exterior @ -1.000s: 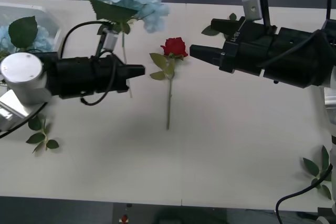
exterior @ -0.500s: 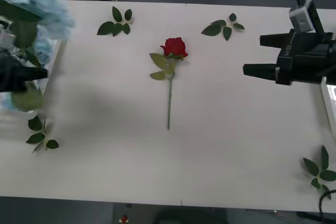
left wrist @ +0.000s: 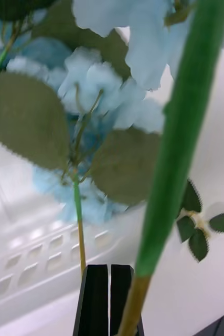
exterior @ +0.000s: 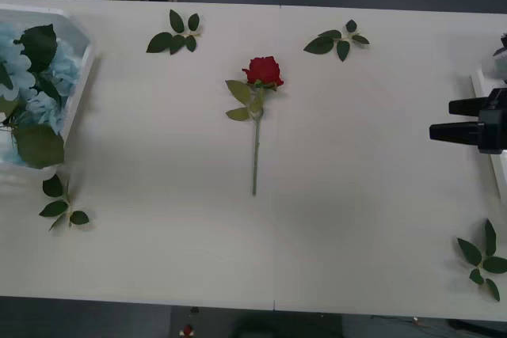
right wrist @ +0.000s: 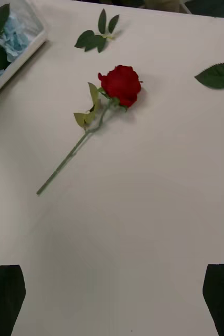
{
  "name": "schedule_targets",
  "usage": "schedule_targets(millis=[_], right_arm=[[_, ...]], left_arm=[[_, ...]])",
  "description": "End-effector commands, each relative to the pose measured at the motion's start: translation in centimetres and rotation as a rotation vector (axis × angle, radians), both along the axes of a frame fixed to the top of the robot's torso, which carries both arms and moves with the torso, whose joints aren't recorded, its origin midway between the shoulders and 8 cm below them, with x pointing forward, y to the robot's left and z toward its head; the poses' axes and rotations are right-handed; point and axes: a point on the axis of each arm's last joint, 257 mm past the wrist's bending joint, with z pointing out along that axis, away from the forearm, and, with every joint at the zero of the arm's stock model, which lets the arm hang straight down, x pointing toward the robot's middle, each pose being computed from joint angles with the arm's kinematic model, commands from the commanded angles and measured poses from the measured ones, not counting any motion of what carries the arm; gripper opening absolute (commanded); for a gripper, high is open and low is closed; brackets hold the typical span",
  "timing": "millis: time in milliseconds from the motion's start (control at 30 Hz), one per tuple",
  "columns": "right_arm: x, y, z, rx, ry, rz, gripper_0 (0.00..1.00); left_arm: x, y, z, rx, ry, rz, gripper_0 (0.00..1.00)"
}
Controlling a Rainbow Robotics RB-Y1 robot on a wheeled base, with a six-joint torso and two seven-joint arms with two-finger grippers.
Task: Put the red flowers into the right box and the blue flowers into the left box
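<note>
Blue flowers (exterior: 32, 93) already lie in the left box (exterior: 81, 69) at the table's left edge. One red flower (exterior: 263, 71) is left, lying mid-table with its stem toward me. My left gripper (left wrist: 110, 294) hangs over that box, fingers pressed together, a green stem (left wrist: 180, 142) running just beside them; whether it's pinched I can't tell. My right gripper (exterior: 455, 119) waits at the right edge beside the right box (exterior: 485, 112), fingers apart, empty. No writing to read anywhere
</note>
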Motion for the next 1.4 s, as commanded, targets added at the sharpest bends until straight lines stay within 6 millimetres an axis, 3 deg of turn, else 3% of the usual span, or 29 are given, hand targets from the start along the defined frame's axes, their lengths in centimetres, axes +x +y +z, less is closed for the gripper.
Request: schedule_targets(millis=[33, 167, 500, 733, 1000, 1033, 1067, 1133, 1400], right_arm=[[0.5, -2.6, 0.7, 0.004, 0.034, -0.055, 1.00], [0.9, -3.7, 0.8, 0.032, 0.102, -0.124, 1.00], [1.6, -5.1, 0.1, 0.035, 0.221, -0.250, 1.00], [1.9, -5.2, 0.1, -0.008, 0.208, -0.244, 1.00], [1.0, -1.8, 1.9, -0.005, 0.144, -0.126, 1.00], [0.9, -1.4, 2.1, -0.008, 0.136, -0.112, 1.00], [0.7, -0.8, 2.2, -0.012, 0.127, -0.090, 1.00], [0.5, 0.3, 2.3, -0.024, 0.111, -0.058, 1.00], [0.2, 3.6, 2.7, -0.028, 0.032, 0.019, 1.00]], left_arm=[[-0.1, 4.2, 2.8, 0.182, -0.033, -0.033, 0.00], [-0.2, 6.8, 5.5, 0.258, -0.052, -0.001, 0.00], [-0.3, 13.0, 7.2, 0.503, -0.021, 0.101, 0.00], [0.3, 14.9, 5.2, 0.652, 0.020, 0.101, 0.00], [-0.4, 16.0, 4.0, 0.727, 0.073, 0.101, 0.01], [-0.5, 16.2, 3.9, 0.739, 0.078, 0.102, 0.09], [-0.6, 16.3, 3.7, 0.749, 0.084, 0.103, 0.27], [-0.5, 16.2, 3.4, 0.748, 0.086, 0.102, 0.47], [-0.4, 15.9, 3.3, 0.737, 0.083, 0.100, 0.67]])
